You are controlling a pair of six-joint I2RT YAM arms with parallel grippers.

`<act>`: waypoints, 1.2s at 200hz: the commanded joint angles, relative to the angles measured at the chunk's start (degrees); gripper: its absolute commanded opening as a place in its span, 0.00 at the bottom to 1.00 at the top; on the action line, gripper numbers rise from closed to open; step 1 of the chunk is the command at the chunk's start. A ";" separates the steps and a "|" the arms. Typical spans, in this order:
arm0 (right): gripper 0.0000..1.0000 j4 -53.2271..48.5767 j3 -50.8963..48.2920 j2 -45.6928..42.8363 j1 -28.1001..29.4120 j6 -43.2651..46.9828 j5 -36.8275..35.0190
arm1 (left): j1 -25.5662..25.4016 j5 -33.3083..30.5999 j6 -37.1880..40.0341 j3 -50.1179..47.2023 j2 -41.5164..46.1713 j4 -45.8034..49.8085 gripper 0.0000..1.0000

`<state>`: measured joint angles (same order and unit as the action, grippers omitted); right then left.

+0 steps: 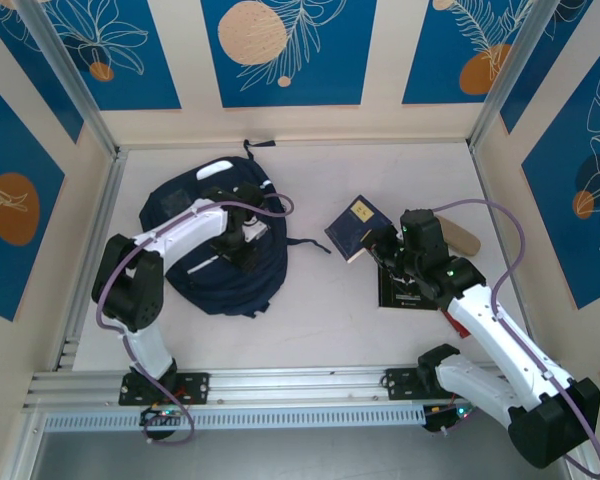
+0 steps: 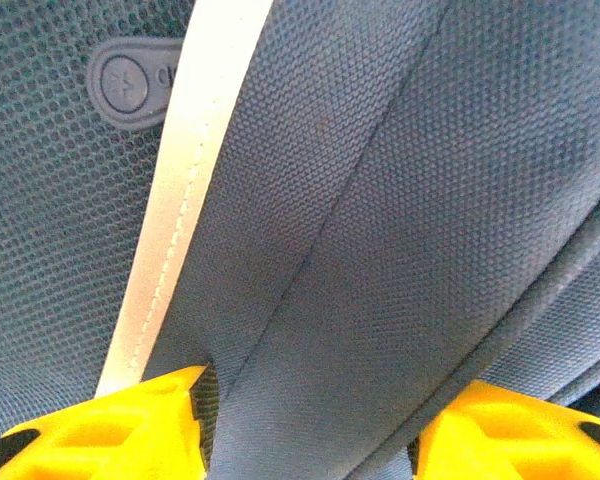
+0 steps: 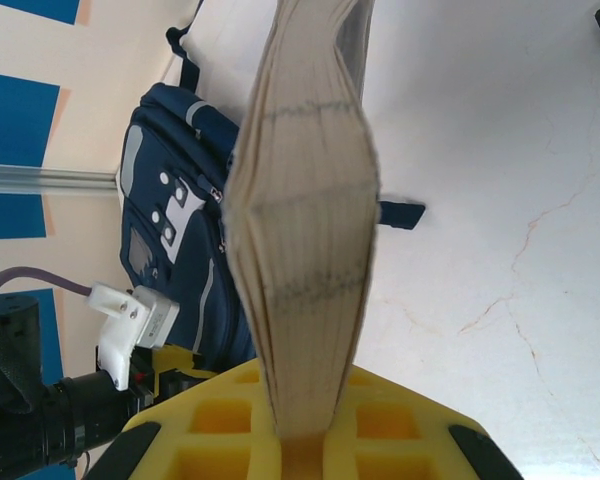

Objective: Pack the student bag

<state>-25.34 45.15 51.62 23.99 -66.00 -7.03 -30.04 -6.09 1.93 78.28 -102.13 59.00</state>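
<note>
The left arm (image 1: 170, 233) and right arm (image 1: 500, 335) have white shells, black joints and purple cables (image 1: 492, 203). Left claw (image 2: 305, 435) and right claw (image 3: 300, 430) show yellow moulded fingers (image 2: 110, 435).

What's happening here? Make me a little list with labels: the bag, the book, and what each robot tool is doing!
bag: large dark navy fabric backpack, lying on the white table
left arm: left tool down on the backpack, fabric fold between its yellow fingers; grip unclear
right arm: right tool shut on a thick dark-blue book with a yellow label
nearby: flat black item and tan oblong object beside the right arm
</note>
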 commanded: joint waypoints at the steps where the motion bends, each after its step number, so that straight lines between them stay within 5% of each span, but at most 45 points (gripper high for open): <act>1: 0.07 1.09 -0.23 -1.59 -0.34 -0.62 1.03 | 0.24 -3.43 0.23 1.73 -0.44 0.55 0.41; 90: 0.08 0.12 -1.93 -1.57 -0.51 0.17 0.30 | 0.21 -8.35 -1.57 2.79 13.43 -4.66 0.00; 123: 0.07 3.02 -2.81 -1.46 -0.56 3.22 3.10 | 0.16 -10.38 -3.80 3.21 20.04 -8.85 0.00; 186: 0.07 20.98 -6.10 1.60 0.75 6.66 22.84 | 0.14 -7.16 -10.33 6.54 25.32 -16.86 0.00; 240: 0.06 27.20 -5.43 9.18 7.58 4.34 23.45 | 0.08 -6.59 -15.31 8.79 23.16 -17.86 0.00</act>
<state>-4.75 39.53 57.84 28.99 -61.04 13.65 -30.11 -14.11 -9.61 82.67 -79.24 47.90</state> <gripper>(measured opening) 0.121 0.042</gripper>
